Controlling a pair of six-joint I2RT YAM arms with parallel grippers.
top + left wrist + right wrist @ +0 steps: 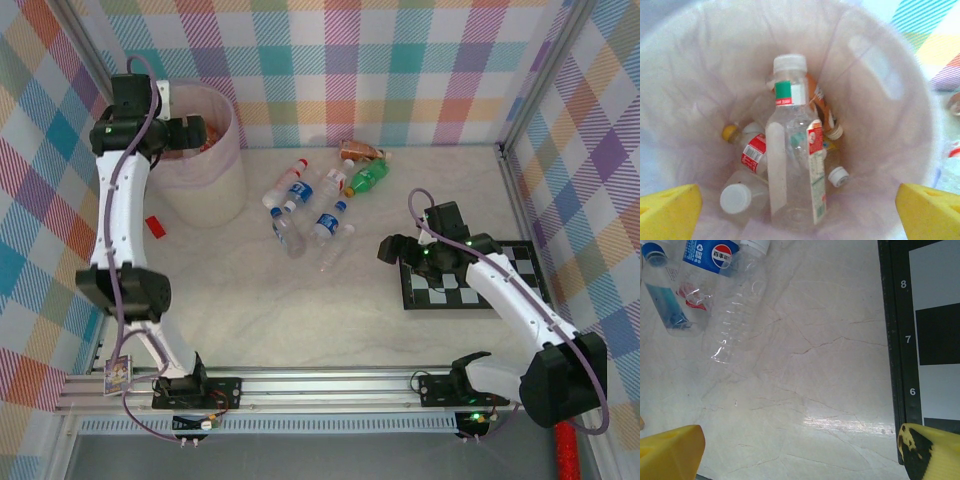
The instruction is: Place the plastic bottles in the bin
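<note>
Left tool [200, 132] gapes above the bin [218, 185], arm raised and extended.

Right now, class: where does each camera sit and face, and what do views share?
Top external: above, behind the arms, facing down; left gripper over the bin, right gripper by the checkerboard.
Left wrist: faces down at bottles inside the bin; yellow fingertips.
Right wrist: faces down at loose bottles, checkerboard edge; yellow fingertips.
Shared: bin, checkerboard.
</note>
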